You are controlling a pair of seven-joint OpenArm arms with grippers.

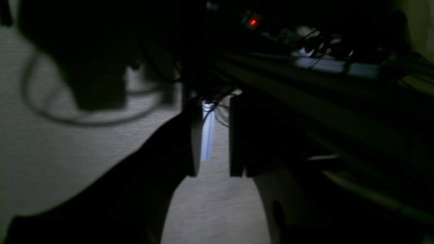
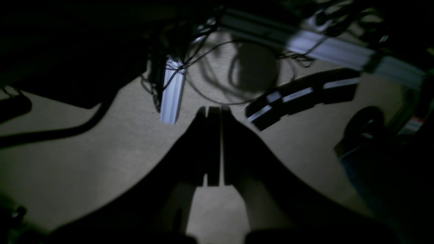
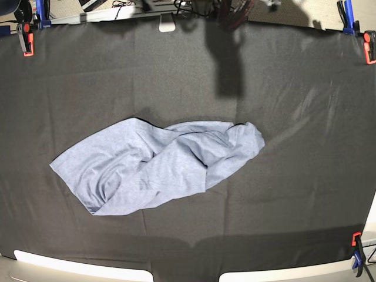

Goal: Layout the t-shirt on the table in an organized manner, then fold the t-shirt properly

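The t-shirt [image 3: 158, 167] lies crumpled in a loose heap on the table [image 3: 294, 88], a little left of its middle in the base view. It is light blue-grey, and no lettering shows. Neither gripper appears over the table. Both wrist views look down at pale carpet rather than the black cloth. My left gripper [image 1: 215, 108] is open, with a clear gap between its dark fingers and nothing in it. My right gripper [image 2: 214, 112] is shut, its fingers pressed together with nothing between them.
Orange-and-blue clamps [image 3: 26, 38] [image 3: 369, 47] [image 3: 356, 249] pin the black cloth at its edges. The wrist views show looped cables [image 2: 217, 84], a pale aluminium rail [image 2: 339, 54] and a short upright profile [image 2: 173, 91] on the floor. Dark arm parts [image 3: 229, 14] stand at the table's far edge.
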